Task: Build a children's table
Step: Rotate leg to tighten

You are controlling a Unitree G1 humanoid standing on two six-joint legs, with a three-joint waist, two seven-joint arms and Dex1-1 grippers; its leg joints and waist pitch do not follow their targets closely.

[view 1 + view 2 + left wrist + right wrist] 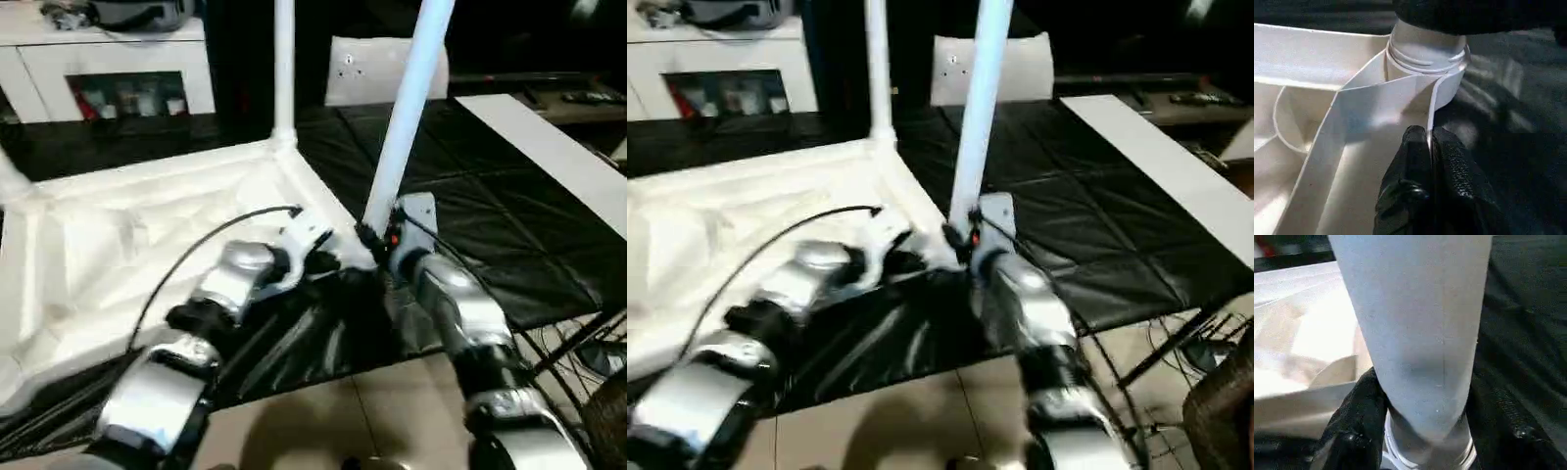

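Left gripper (1429,156) pinching the tabletop (147,245) rim beside the near corner socket (1447,78), right gripper (1422,416) clamped around the leg (407,108) standing in that socket, upturned tabletop on black mat (490,215), second upright leg (284,69) at far corner.

Pretty dim room overall, the black mat (470,225) swallows most of the light and only throws back streaky sheen near the front edge. The white tabletop (127,245) is way overexposed, its ribs nearly washed out into glare. Head views are soft and smeary, silver forearms blurred. Up close, the leg (1415,342) looks greyish with a soft shadow low down, and the black fingers (1420,196) come out fairly crisp, their texture catching highlights. Background's dark and murky.
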